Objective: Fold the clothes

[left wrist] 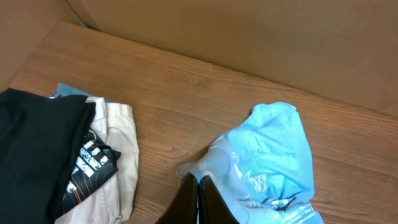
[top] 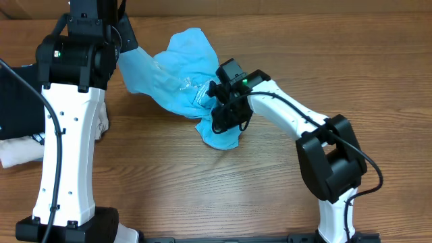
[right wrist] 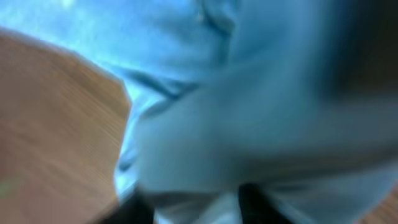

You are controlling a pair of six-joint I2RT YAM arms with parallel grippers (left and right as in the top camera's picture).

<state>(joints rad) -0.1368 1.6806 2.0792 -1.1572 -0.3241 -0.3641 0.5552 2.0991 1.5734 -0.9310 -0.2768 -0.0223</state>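
Observation:
The light sky-blue T-shirt [top: 177,71] lies crumpled at the middle back of the table, stretched between my two grippers, with a lower flap resting on the wood. My left gripper [top: 126,52] is shut on a bit of the shirt's edge at its left end; in the left wrist view the gripper [left wrist: 198,179] pinches that pale edge, and the shirt [left wrist: 273,155] shows white printed text. My right gripper [top: 221,108] is on the shirt's right part. The right wrist view is blurred: the shirt [right wrist: 249,106] fills it, with cloth bunched between the fingers [right wrist: 199,210].
A black folded garment [left wrist: 37,149] with a printed tag lies on a beige folded garment [left wrist: 121,155] at the left side of the table, also seen overhead [top: 20,145]. A brown cardboard wall [left wrist: 249,37] stands behind the table.

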